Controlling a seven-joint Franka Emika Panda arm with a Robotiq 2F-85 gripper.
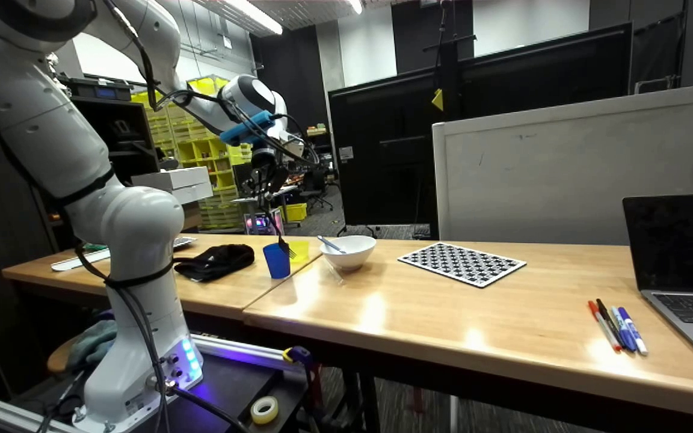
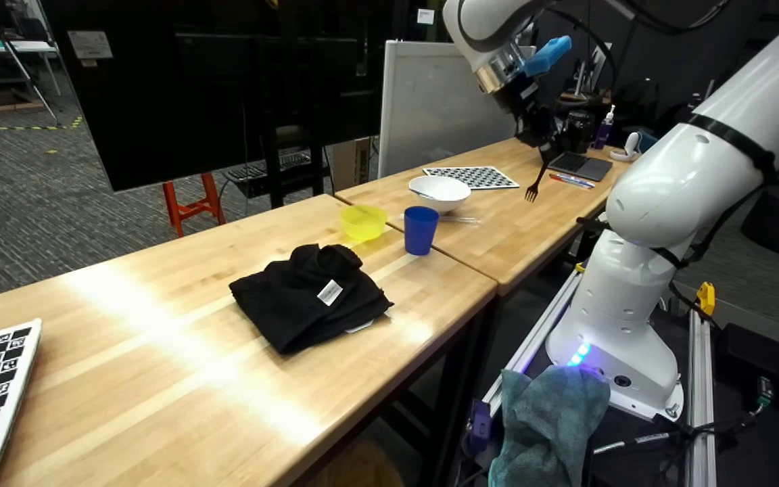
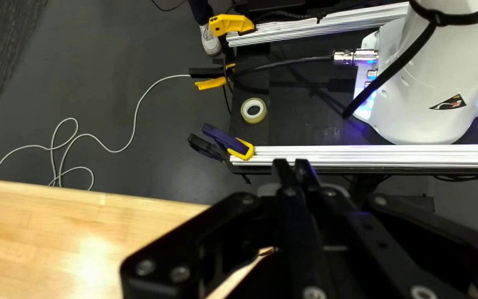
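- Standing far left in an exterior view: white arm (image 1: 142, 219), the only one present, so no other hand is nearer.
- Black cloth (image 1: 220, 261) just right of its base there, bunched on the wooden tabletop (image 1: 443, 319).
- Gripper (image 3: 291, 164): fingers nearly together, clamped on the handle end of a black fork (image 2: 539, 177).
- Key relation: fork hangs straight off the fingertips, below the gripper. Long axis steep, tilted a bit, tines lowest. Looks up in the air, apart from the wood; can't judge how high.
- Blue cup (image 1: 275, 263) upright by the table seam. Tines cross its rim in that view, line of sight only; both exterior views together put fork and cup well apart.
- Yellow bowl (image 1: 299, 251) partly behind the cup.
- White bowl (image 1: 354, 255) right of that, blue-handled utensil (image 1: 329, 244) leaning on its rim.
- Checkered board (image 1: 464, 264) flat, further right.
- Pens (image 1: 624, 329) side by side near the laptop (image 1: 677, 246), far right.
- Surface: pale wood, two sections butted at the seam, glare patches.
- Room: yellow bins (image 1: 217, 207) behind the arm, dark panels (image 1: 382, 174) mid, whiteboard (image 1: 581, 174) right.
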